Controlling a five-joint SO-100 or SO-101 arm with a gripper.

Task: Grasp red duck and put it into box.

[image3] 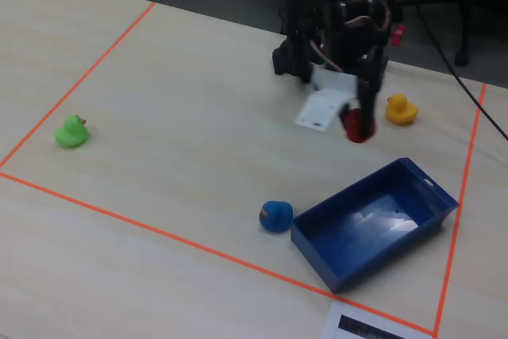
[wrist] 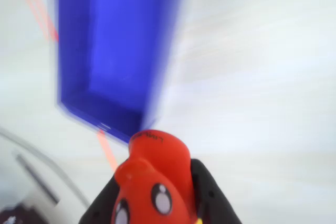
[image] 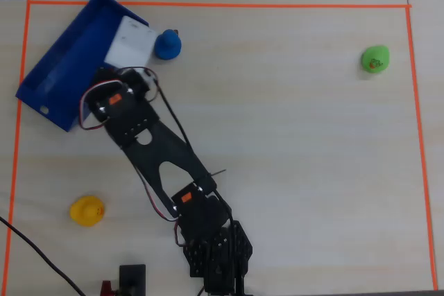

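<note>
My gripper is shut on the red duck, with black fingers on both sides of it. In the fixed view the red duck hangs in the gripper above the table, just back from the far side of the dark blue box. The wrist view shows the open, empty box ahead of the duck. In the overhead view the box lies at the top left. The white wrist camera sits over its right edge and hides the duck and jaws.
A blue duck sits right beside the box, also in the fixed view. A yellow duck is at the lower left, a green duck at the far right. Orange tape frames the workspace.
</note>
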